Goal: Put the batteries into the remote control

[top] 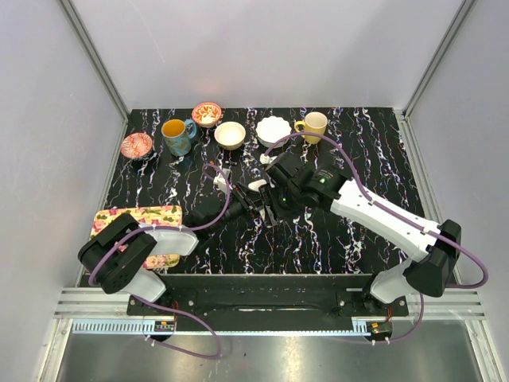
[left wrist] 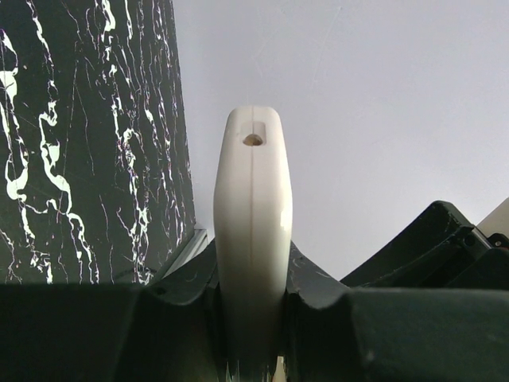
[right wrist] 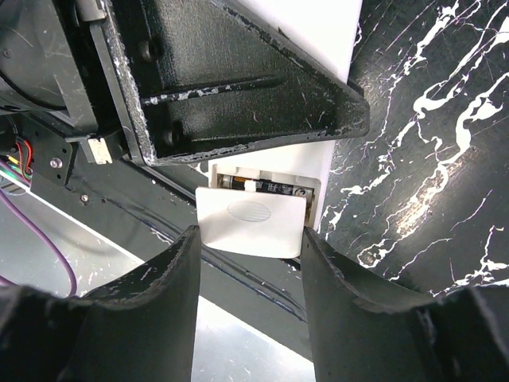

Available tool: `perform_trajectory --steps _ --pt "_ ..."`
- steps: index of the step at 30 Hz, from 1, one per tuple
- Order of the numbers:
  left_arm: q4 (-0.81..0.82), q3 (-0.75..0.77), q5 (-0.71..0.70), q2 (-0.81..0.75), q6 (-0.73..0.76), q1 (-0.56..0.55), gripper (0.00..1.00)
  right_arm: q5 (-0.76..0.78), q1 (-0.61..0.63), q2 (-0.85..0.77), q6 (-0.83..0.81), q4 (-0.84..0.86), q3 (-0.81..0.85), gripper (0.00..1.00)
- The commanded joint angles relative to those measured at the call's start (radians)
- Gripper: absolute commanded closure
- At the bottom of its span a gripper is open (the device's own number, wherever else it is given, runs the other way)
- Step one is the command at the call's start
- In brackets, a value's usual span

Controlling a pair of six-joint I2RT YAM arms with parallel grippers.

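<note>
My left gripper is shut on the remote control, holding the white slab on its edge above the table. In the right wrist view the remote control shows its battery bay open, with one of the batteries lying in it. The thin white back-cover panel sits at the bay's lower edge. My right gripper is shut on the panel's two sides. In the top view both grippers meet at mid-table, left gripper, right gripper, with the remote control between them.
Along the back stand a red patterned bowl, a blue mug, a red bowl, a cream bowl, a white scalloped bowl and a yellow mug. A floral board lies at the left.
</note>
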Motion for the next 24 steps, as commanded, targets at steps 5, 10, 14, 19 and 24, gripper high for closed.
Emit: perform_trajectory --steps 5,10,14,19,24 --pt "0.094 0.032 0.014 -0.008 -0.025 0.000 1.00 0.059 0.011 0.024 -0.017 0.014 0.019 0.62" --pt "0.083 0.036 0.010 -0.012 -0.027 -0.001 1.00 0.085 0.011 0.026 -0.014 0.018 0.010 0.62" --pt "0.067 0.038 0.002 -0.018 -0.027 -0.001 1.00 0.112 0.011 0.033 -0.009 0.014 0.008 0.61" --pt "0.044 0.041 -0.021 -0.022 -0.031 -0.007 1.00 0.132 0.011 0.035 -0.001 0.017 0.007 0.61" --pt "0.044 0.042 -0.032 -0.016 -0.045 -0.012 1.00 0.151 0.011 0.036 0.011 0.023 -0.002 0.61"
